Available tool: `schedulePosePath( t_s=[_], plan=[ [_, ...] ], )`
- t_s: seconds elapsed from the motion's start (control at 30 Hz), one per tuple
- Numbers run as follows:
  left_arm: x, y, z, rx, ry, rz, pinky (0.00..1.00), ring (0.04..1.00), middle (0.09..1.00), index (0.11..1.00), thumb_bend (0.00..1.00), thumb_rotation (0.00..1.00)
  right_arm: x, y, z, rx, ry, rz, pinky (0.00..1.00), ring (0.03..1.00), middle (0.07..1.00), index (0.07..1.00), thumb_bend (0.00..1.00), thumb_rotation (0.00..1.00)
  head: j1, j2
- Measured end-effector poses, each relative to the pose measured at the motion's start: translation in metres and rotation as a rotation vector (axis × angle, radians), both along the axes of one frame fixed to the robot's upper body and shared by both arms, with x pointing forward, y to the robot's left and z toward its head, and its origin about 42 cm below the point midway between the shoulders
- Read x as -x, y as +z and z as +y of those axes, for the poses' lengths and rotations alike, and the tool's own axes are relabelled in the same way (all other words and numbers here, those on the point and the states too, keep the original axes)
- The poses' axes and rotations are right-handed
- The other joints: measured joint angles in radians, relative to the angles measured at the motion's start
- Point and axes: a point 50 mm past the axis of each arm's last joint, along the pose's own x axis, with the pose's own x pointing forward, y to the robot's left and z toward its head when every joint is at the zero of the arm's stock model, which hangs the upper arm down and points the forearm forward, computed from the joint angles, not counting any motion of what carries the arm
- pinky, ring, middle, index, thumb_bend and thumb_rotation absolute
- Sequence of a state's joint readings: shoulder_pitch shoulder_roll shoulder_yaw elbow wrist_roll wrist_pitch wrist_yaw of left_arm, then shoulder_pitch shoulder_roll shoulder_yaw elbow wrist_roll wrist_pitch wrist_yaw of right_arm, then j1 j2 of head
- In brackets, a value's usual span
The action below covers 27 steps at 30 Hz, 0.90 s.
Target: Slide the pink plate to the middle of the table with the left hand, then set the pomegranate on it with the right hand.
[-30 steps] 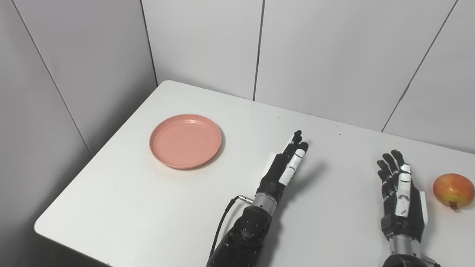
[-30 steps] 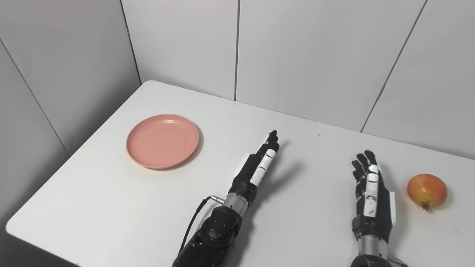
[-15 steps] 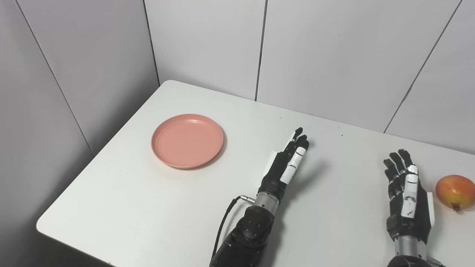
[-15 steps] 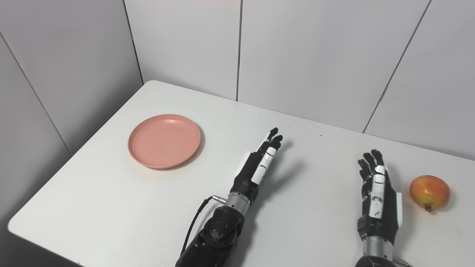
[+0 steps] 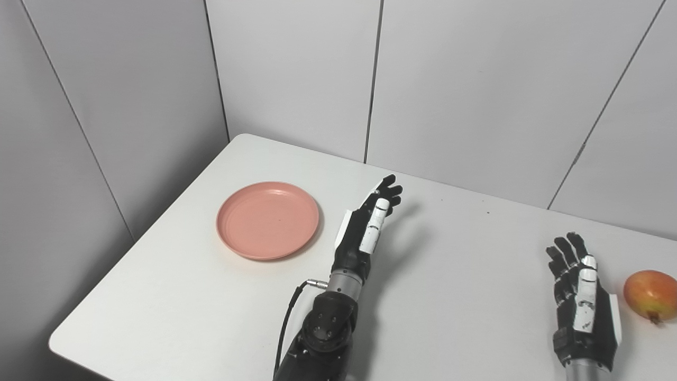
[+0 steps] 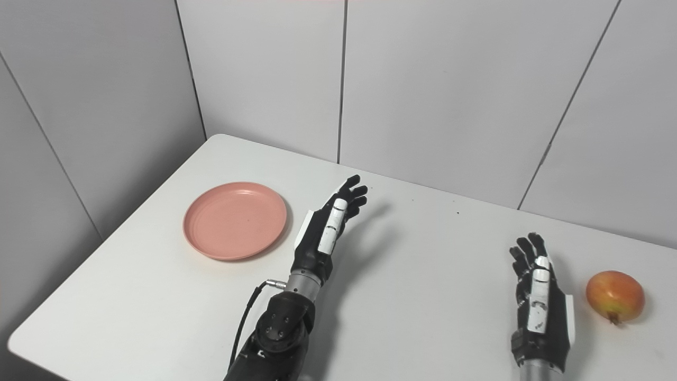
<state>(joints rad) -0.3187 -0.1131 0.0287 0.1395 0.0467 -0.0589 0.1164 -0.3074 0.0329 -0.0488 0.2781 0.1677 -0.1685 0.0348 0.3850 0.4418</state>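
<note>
Pink plate (image 5: 267, 220) is seen at 9 o'clock on the table (image 5: 455, 275), untouched. Just beside it, the left hand (image 5: 365, 230) is held open. Reaching comes first, probably. The right hand (image 5: 582, 301) is open near the pomegranate (image 5: 650, 295).

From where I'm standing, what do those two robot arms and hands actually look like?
Both are mostly black. The left hand and right hand have black fingers with white plates along one finger and the hand's edge. Each sits on a short silver wrist ring. A thin black cable loops from the left wrist down the bulky black forearm.
</note>
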Motion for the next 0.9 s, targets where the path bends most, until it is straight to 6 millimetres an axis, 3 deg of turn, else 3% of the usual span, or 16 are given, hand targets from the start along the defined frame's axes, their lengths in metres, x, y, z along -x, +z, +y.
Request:
schedulePosePath(
  t_s=[0.43,0.7,0.9],
  plan=[
    [-0.024,0.048,0.056,0.002,0.152,-0.130,0.80,0.790,0.790,0.773,0.66,1.00,-0.001,-0.001,0.002,0.006,-0.001,0.004,0.97,0.901,0.895,0.904,0.57,0.97,-0.017,-0.003],
    [-0.031,0.059,0.077,0.005,0.210,-0.129,0.79,0.781,0.768,0.737,0.68,1.00,-0.004,0.000,0.003,0.009,0.001,0.000,0.96,0.898,0.891,0.899,0.58,0.95,-0.003,-0.008],
    [-0.030,0.062,0.100,0.007,0.246,-0.139,0.72,0.770,0.763,0.734,0.71,1.00,-0.004,0.000,0.002,-0.002,-0.004,-0.003,0.95,0.890,0.886,0.894,0.57,0.94,0.012,-0.009]
  ],
)
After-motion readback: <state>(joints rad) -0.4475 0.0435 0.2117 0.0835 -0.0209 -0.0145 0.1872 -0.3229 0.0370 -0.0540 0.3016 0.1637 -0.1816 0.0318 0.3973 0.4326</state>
